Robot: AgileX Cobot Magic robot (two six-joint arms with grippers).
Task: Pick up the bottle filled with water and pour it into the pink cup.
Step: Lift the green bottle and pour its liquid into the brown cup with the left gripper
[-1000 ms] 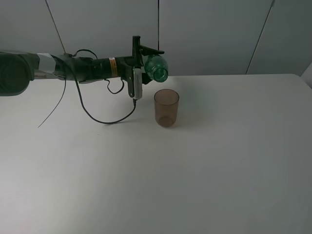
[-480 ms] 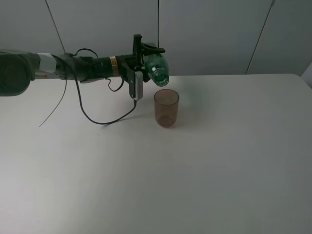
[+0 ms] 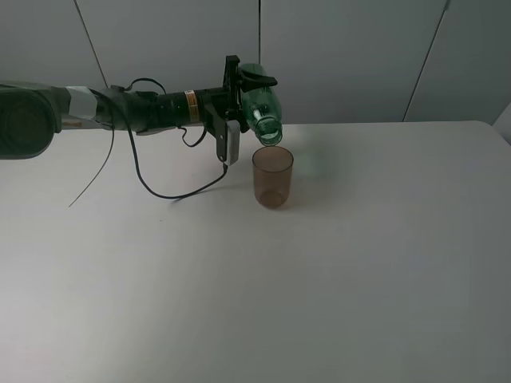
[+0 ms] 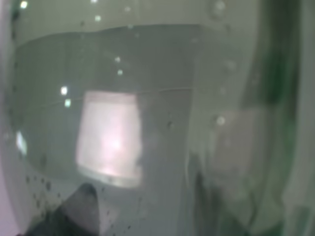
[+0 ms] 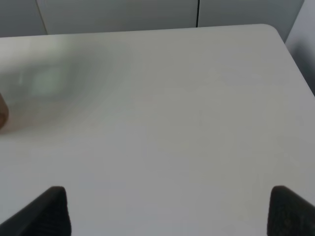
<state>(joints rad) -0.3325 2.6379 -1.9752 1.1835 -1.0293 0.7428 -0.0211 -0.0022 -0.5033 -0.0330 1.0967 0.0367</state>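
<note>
Now the bottle (image 3: 260, 112) is held in the air by the left claw (image 3: 249, 89). It is tilted with its open mouth down, just above the rim of the cup (image 3: 272, 177), which stands upright on the desk (image 3: 359, 263). The bottle is judged to be of thin plastic: light, smooth, and easily dented if it is squeezed hard. As no cap is seen on it, water can be thrown beside the cup by any jerk. The wide body is thought to be the best place for the hold, and it is there that the claw is closed around it, away from the neck. The cup is judged light too and easy to knock over, so it should not be touched by the mouth. How much water is inside cannot be told. The right claw (image 5: 172, 211) is opened wide, holds nothing and hangs over the desk, apart from the cup.
</note>
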